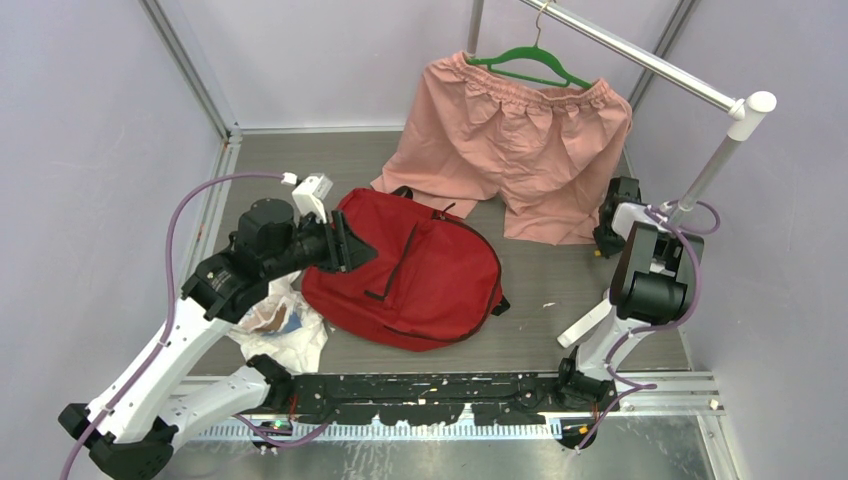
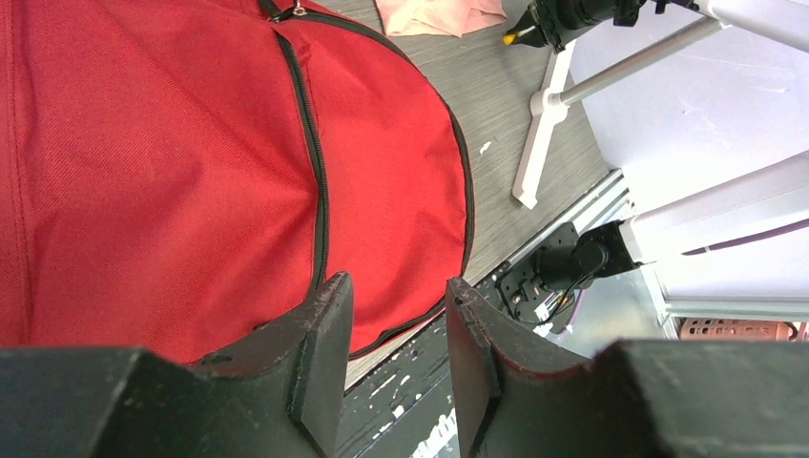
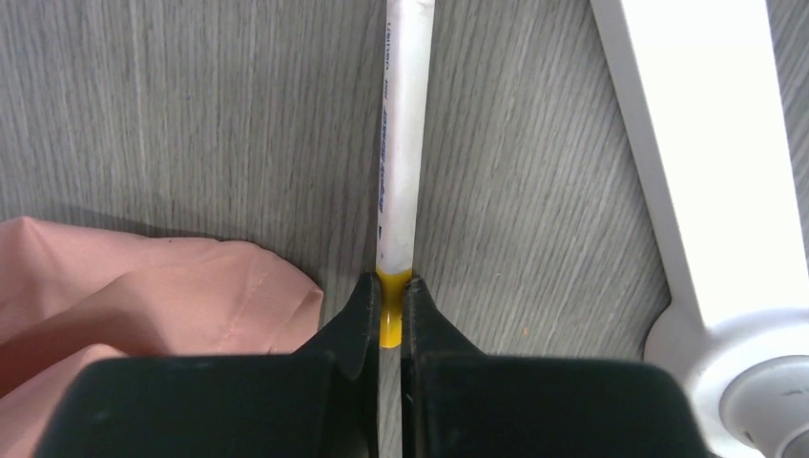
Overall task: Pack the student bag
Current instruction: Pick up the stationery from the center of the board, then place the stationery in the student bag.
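Observation:
The student bag (image 1: 420, 275), a large red backpack with black zippers, lies flat mid-table; it fills about the left half of the left wrist view (image 2: 172, 172). My left gripper (image 1: 350, 245) is open and empty, its jaws (image 2: 396, 286) well apart high above the bag's left part. My right gripper (image 1: 604, 238) is at the far right, beside the pink shorts. In the right wrist view it (image 3: 386, 286) is shut on the yellow end of a white pen (image 3: 401, 143), which lies along the grey table.
Pink shorts (image 1: 520, 150) hang on a green hanger (image 1: 525, 65) from a white rack rail (image 1: 640, 55); their hem lies next to the pen (image 3: 143, 296). The rack's white foot (image 3: 706, 162) is right of the pen. A crumpled white plastic bag (image 1: 285, 325) lies front left.

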### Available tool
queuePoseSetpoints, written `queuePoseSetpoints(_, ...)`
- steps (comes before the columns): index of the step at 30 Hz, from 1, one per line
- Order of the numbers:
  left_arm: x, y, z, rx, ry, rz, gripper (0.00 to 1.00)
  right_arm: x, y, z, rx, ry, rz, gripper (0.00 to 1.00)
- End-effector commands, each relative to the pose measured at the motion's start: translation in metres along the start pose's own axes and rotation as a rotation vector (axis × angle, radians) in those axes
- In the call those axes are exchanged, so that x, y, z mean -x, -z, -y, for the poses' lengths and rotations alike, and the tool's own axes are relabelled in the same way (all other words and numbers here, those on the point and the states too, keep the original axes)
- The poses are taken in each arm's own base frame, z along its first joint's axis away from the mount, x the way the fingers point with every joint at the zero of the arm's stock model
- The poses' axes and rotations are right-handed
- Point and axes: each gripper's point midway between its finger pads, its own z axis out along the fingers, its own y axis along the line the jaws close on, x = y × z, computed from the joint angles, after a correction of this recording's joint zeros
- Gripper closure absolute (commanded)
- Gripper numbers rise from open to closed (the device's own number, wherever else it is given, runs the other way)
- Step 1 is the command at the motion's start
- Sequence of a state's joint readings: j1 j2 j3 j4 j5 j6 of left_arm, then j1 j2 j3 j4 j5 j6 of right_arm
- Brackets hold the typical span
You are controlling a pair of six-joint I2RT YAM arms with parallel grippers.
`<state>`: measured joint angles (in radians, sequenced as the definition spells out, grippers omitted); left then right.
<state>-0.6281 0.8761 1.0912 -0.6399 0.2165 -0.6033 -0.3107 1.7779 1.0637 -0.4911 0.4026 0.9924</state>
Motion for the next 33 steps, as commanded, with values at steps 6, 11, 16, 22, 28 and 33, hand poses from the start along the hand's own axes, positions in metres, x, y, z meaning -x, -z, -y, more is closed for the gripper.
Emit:
queuePoseSetpoints(6,0.009,-0.005,0.003,-0.023,0.016,0.053,0.59,-0.069,0.019,0.015,0.141,0.075,-0.263,0.99)
queuePoseSetpoints(11,-0.001,-0.032,-0.012,0.034,0.037,-0.019,0.5,-0.103,0.07,0.006,0.386,0.159,-0.364,0.99)
queuePoseSetpoints(16,-0.01,-0.047,-0.049,0.201,0.055,-0.028,0.49,-0.155,0.125,0.001,0.593,0.365,-0.433,0.99)
queuePoseSetpoints(22,-0.021,-0.049,-0.068,0.29,0.018,-0.087,0.43,-0.191,0.157,0.009,0.689,0.558,-0.465,0.99)
queuePoseSetpoints(28,-0.022,-0.047,-0.065,0.262,-0.027,-0.063,0.37,-0.188,0.186,-0.004,0.798,0.68,-0.491,0.99)
queuePoseSetpoints(33,-0.018,-0.047,-0.061,0.252,-0.104,-0.035,0.22,-0.204,0.22,-0.006,0.886,0.811,-0.549,0.99)
